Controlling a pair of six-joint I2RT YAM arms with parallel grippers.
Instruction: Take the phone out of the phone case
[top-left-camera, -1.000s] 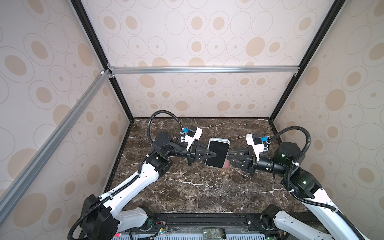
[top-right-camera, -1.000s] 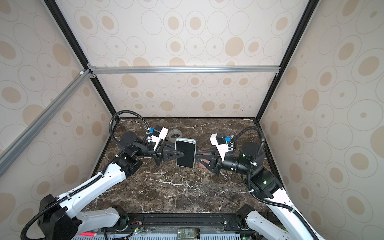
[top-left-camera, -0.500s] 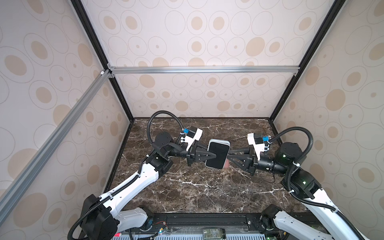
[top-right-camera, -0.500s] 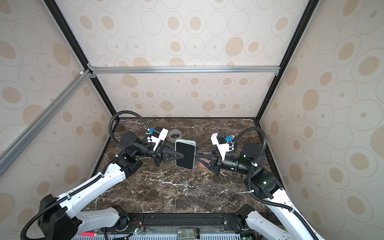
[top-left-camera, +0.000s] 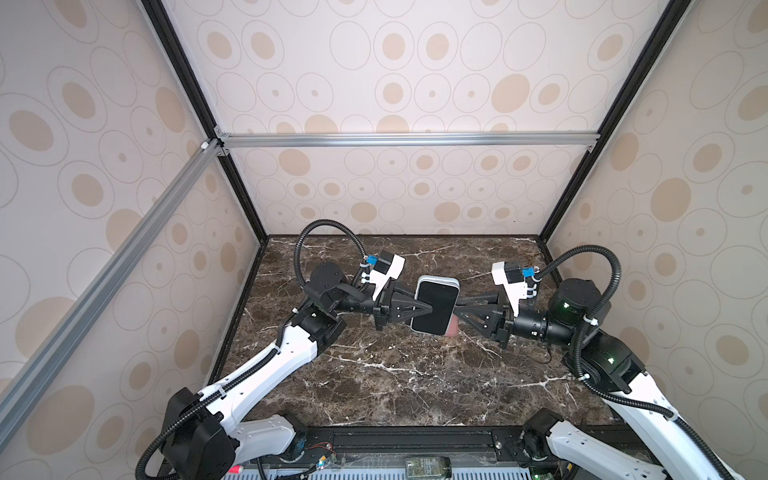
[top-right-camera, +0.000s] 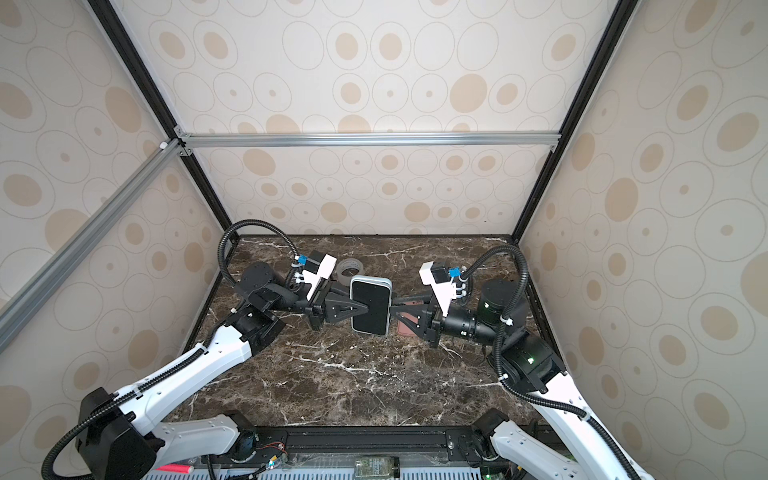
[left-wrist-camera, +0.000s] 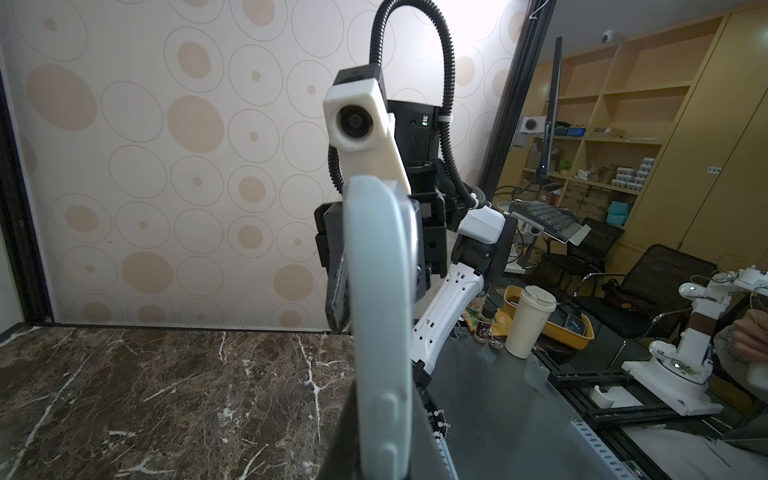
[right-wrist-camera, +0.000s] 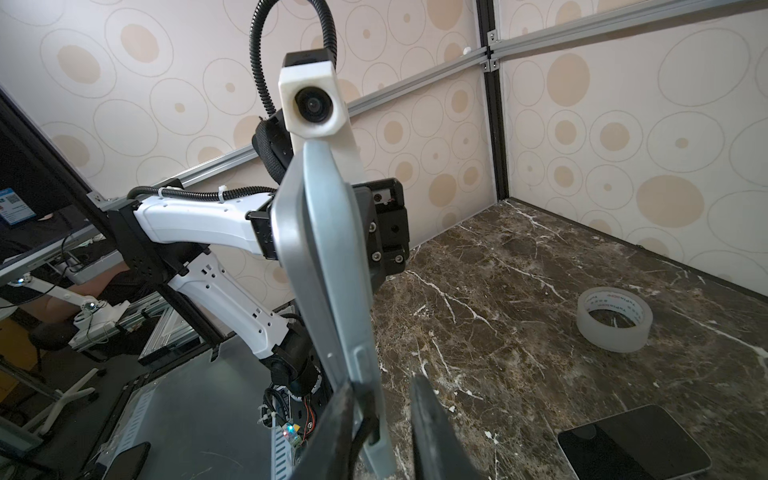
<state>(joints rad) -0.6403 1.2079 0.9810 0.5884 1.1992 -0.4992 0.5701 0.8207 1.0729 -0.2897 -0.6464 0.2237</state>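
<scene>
The phone (top-left-camera: 434, 309) (top-right-camera: 370, 309), dark screen facing the front, hangs in mid-air in its pale blue phone case (top-left-camera: 438, 281) (top-right-camera: 371, 280) between both arms. My left gripper (top-left-camera: 428, 309) (top-right-camera: 365, 309) (left-wrist-camera: 384, 457) is shut on the case's (left-wrist-camera: 376, 291) left long edge. My right gripper (top-left-camera: 458, 311) (top-right-camera: 391, 309) (right-wrist-camera: 382, 386) straddles the opposite edge with its jaws open. One finger (right-wrist-camera: 332, 419) lies against the phone side, and the other finger (right-wrist-camera: 432, 419) stands clear of the case (right-wrist-camera: 365, 365). The phone's silver rim (right-wrist-camera: 284, 232) splays away from the case toward the far end.
A roll of clear tape (top-right-camera: 347, 270) (right-wrist-camera: 614, 320) lies on the marble table (top-left-camera: 395, 374) behind the left gripper. A flat dark slab (right-wrist-camera: 631, 440) (top-right-camera: 405, 326) rests on the table below the right gripper. Patterned walls close the back and both sides.
</scene>
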